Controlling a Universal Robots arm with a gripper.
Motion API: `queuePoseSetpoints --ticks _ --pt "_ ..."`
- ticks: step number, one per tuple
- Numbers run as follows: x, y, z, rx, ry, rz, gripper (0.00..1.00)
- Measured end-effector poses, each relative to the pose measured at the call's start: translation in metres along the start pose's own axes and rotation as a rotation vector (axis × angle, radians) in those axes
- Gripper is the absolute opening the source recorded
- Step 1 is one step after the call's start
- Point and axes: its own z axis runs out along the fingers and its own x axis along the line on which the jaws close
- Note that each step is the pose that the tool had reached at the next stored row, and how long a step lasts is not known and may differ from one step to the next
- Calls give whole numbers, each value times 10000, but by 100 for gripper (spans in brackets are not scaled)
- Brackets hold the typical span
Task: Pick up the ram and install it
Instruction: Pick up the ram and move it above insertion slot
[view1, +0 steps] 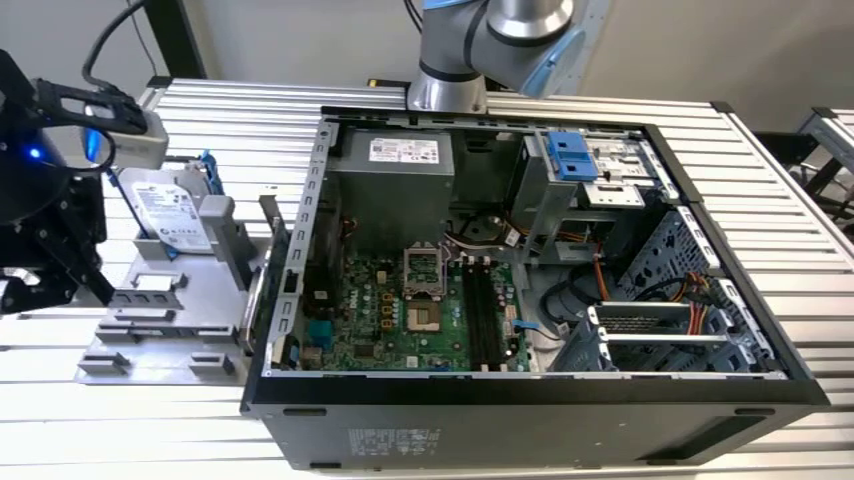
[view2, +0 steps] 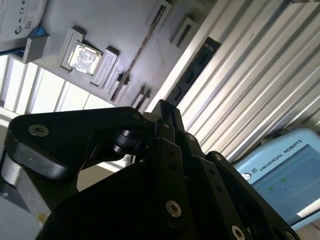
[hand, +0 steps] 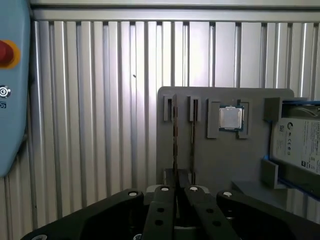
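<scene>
One ram stick stands on edge in the holder (hand: 225, 160), long axis running straight out from the gripper (hand: 181, 189), which hovers with another stick held between its fingers, at the holder's edge

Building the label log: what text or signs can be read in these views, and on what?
Hard drive label: fine print and symbols, too small to read.
Power supply sticker: print too small to read.
Case sticker, on the wall nearest the exterior view: blurred.
Pale blue pendant: only a maker's mark in capitals beside a round logo.
</scene>
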Motion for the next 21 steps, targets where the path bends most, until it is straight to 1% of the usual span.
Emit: queuePoseSetpoints --ticks 13,16,21 --pt "-7 8 -362 0 0 1 0" --pt "-8 10 -440 1 -1 1 0" --pt "-11 12 -553 0 -1 1 0"
